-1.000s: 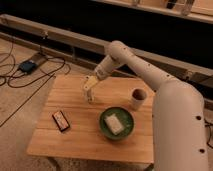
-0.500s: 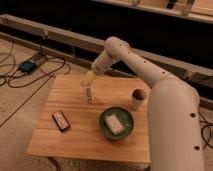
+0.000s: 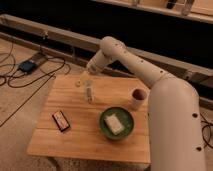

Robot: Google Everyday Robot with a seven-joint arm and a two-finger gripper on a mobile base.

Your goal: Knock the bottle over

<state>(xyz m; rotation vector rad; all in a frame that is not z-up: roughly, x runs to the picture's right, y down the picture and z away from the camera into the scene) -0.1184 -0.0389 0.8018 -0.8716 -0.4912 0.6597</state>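
The small clear bottle (image 3: 89, 93) stands upright on the wooden table (image 3: 70, 102), left of the middle. My gripper (image 3: 82, 80) hangs just above and to the left of the bottle's top, very close to it. I cannot tell whether it touches the bottle. The white arm (image 3: 130, 57) reaches in from the right, over the table's far edge.
A whitish cup with a dark inside (image 3: 138, 98) stands to the right of the bottle. A green bowl (image 3: 116, 123) holding a pale block sits front right. A dark flat packet (image 3: 61, 120) lies front left. Cables and a blue box (image 3: 27, 65) lie on the floor at left.
My gripper has risen off the bottle's place and shifted left. The bottle now shows upright below and to the right of it, in the same spot.
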